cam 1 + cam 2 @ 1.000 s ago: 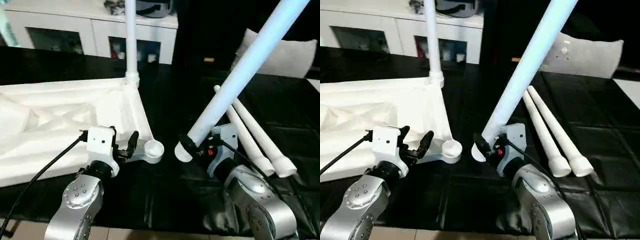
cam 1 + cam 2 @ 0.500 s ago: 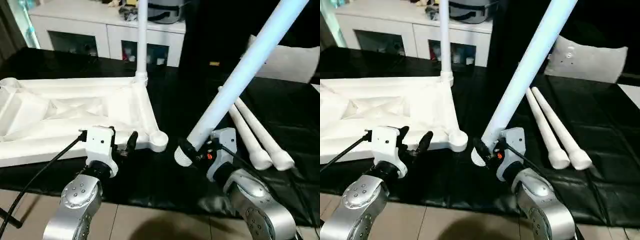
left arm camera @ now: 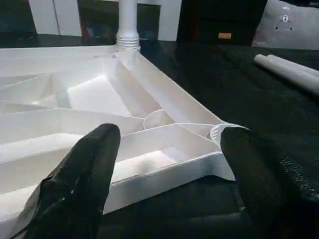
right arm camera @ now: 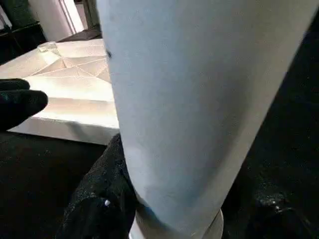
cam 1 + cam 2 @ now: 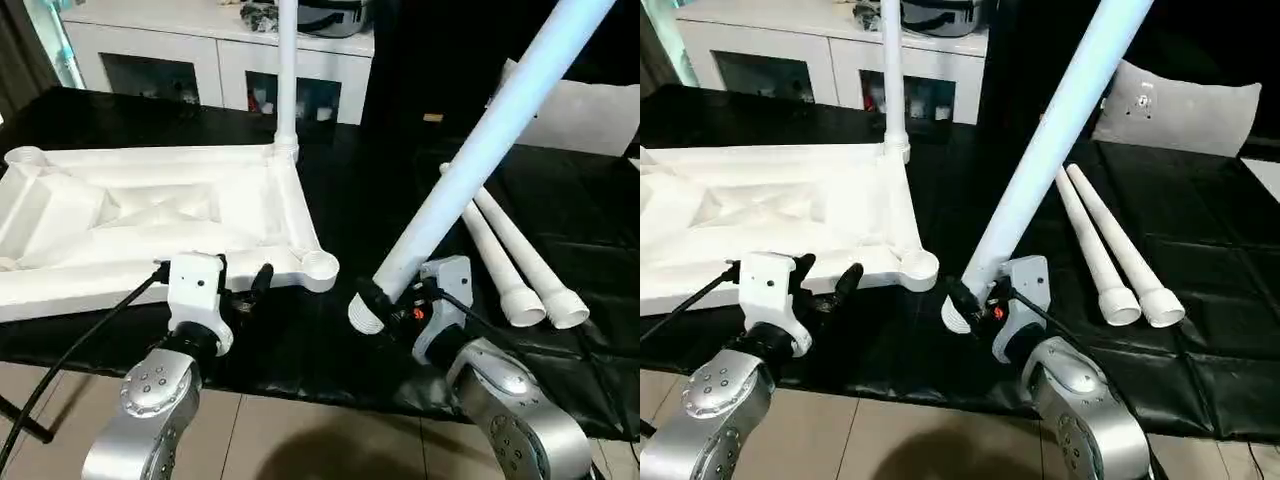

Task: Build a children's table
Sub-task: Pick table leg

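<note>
Black cloth (image 5: 330,200) covers the work surface; a white cabinet (image 5: 200,60) stands along the far wall.

Head views — table top (image 5: 150,215) lies upside down on the left, ribs up. One fitted leg (image 5: 287,70) stands upright in its far right corner. The near right corner socket (image 5: 320,268) is empty. Left gripper (image 5: 243,293) sits at the near edge of the top, just left of that socket, fingers parted and holding nothing. Right gripper (image 5: 385,305) is clamped on the thick end of a held leg (image 5: 480,150), which slants up and away to the right; its ribbed end (image 5: 364,313) hangs just right of the socket, apart from it. Two spare legs (image 5: 510,255) lie side by side on the cloth, far right.

Left wrist view — both black fingers (image 3: 84,174) spread wide, the top's near edge and corner socket between them, not touched.

Right wrist view — held leg very close, black fingers (image 4: 99,194) pressed on either side of it.
</note>
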### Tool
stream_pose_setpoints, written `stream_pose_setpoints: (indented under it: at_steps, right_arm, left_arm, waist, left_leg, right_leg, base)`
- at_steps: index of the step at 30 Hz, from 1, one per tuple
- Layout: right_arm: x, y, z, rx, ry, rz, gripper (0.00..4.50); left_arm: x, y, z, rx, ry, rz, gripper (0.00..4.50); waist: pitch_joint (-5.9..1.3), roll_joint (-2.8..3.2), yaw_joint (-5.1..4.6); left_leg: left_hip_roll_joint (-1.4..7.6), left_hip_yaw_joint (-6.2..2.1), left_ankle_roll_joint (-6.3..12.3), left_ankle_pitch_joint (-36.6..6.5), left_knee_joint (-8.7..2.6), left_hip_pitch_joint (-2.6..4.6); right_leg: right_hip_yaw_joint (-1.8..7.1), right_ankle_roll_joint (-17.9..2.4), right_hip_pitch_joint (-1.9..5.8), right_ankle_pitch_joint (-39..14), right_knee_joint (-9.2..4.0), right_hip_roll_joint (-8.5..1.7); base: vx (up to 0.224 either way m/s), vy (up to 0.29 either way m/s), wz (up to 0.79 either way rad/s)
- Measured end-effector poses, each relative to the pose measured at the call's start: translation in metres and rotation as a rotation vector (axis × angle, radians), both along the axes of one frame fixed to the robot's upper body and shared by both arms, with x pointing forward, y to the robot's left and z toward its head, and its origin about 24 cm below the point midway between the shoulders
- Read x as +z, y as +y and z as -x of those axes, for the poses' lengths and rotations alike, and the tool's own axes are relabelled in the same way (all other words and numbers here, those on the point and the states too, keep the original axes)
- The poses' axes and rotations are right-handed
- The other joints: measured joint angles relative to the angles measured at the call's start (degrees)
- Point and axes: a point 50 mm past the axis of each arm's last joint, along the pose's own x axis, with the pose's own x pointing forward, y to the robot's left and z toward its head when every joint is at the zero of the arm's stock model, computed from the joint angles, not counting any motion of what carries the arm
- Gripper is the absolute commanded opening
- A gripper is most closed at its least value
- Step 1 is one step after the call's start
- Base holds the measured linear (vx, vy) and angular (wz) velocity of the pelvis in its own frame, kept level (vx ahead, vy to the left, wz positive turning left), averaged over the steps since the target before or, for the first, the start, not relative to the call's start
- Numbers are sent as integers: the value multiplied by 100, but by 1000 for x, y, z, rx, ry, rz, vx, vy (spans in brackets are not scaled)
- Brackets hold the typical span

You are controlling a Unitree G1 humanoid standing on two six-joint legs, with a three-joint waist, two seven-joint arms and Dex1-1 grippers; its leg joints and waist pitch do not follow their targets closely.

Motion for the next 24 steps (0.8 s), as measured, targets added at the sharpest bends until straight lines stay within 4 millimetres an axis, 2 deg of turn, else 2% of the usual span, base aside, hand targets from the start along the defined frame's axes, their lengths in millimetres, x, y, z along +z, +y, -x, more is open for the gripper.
stream_pose_setpoints:
  at_steps: [1, 2, 4, 7, 12, 16, 18, 19, 21, 24]
  right_arm:
    - [0, 0, 0, 1, 1, 1, 191]
    - [-1, -1, 0, -1, 2, 5, 191]
    - [-1, -2, 0, -2, 1, 11, 191]
    - [-1, 1, 1, 11, -1, 17, 191]
    - [-2, 3, 2, 28, -1, 31, 191]
    - [-4, 3, 3, 50, -5, 71, 191]
    - [-4, 5, 4, 65, -7, 87, 191]
    - [-5, 6, 4, 71, -7, 92, 191]
    - [-5, 8, 5, 77, -11, 93, 191]
    - [-5, 8, 5, 76, -10, 92, 191]
  left_arm:
    - [1, 0, 0, 0, -3, 0, 370]
    - [2, -1, 0, -6, -7, 2, 370]
    - [1, -3, 0, -17, -4, 6, 370]
    - [1, -3, 0, -17, -5, 5, 370]
    - [1, -1, 0, -13, -5, 6, 370]
    - [1, -1, 0, -17, -3, 14, 370]
    - [1, -2, 0, -19, -2, 15, 370]
    - [1, -2, 0, -20, -2, 15, 370]
    - [2, -2, 1, -21, -8, 16, 370]
    - [3, -2, 1, -22, -9, 16, 370]
  waist:
    - [5, -14, -2]
    - [5, -25, -69]
    - [3, -34, -119]
    - [3, -34, -112]
    - [3, -34, -68]
    - [20, -34, -64]
    - [41, -19, -74]
    - [46, -14, -78]
    - [42, -17, -72]
    - [34, -20, -64]
  left_leg:
    - [-17, -24, 4, -3, -11, -49]
    - [-18, -38, 30, -14, -18, -64]
    - [-17, -57, 48, 2, -15, -90]
    - [-12, -72, 51, 7, -15, -102]
    - [-13, -74, 54, 8, -12, -103]
    - [-14, -70, 66, -3, -45, -8]
    - [-12, -65, 69, -7, -103, 115]
    - [-11, -66, 72, -13, -123, 155]
    - [-12, -60, 78, -23, -157, 198]
    - [-16, -51, 87, -78, -171, 224]
  right_leg:
    - [19, -10, 10, 23, 2, 0]
    - [-12, -17, -22, 41, -9, -14]
    - [-27, -6, -33, 64, -6, -13]
    - [-60, 11, -32, 74, -4, -16]
    - [-65, -27, -25, 52, -6, -27]
    - [-78, 4, 71, 15, -56, -28]
    - [-95, -2, 201, 12, -138, -24]
    - [-100, -3, 232, 11, -170, -23]
    - [-99, -8, 304, 4, -216, -23]
    - [-98, -45, 367, -24, -247, -26]
  base:
    - [-18, 15, -50]
    - [2, 1, -18]
    - [0, 0, 0]
    - [0, 0, 0]
    - [0, 0, 0]
    - [0, 0, 0]
    - [0, 0, 0]
    - [0, 0, 0]
    - [32, 4, 1]
    - [72, 11, 1]
